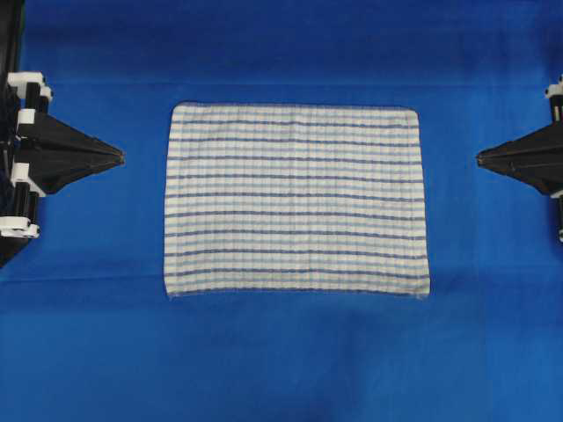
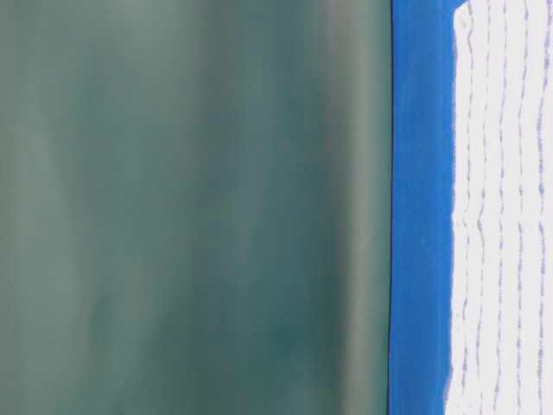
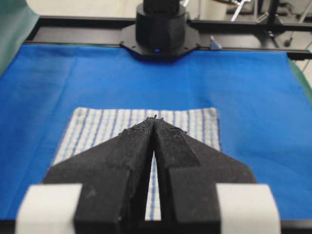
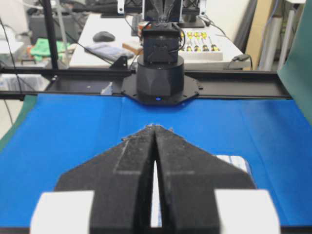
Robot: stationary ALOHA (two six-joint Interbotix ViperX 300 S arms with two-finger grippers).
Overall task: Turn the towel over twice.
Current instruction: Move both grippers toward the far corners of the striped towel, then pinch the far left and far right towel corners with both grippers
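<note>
Overhead, I'm seeing the left gripper [image 1: 119,156] and right gripper [image 1: 480,158] pressed together, empty, flanking the towel [image 1: 296,200] lying flat mid-sheet [image 1: 281,360]. At table level, the towel [image 2: 501,216] is hugging the sheet [image 2: 421,216]. Through both wrist cameras, closed tips [image 3: 154,118] [image 4: 154,126] are pointing across it. I'm worrying a low pinch could snag the sheet along with the towel.

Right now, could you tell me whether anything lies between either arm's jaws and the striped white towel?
Nothing visible does. The white rectangular towel with thin blue stripes lies flat and alone on the plain blue sheet. The left gripper and right gripper, both shut, point at it from opposite sides across bare blue cloth.
</note>
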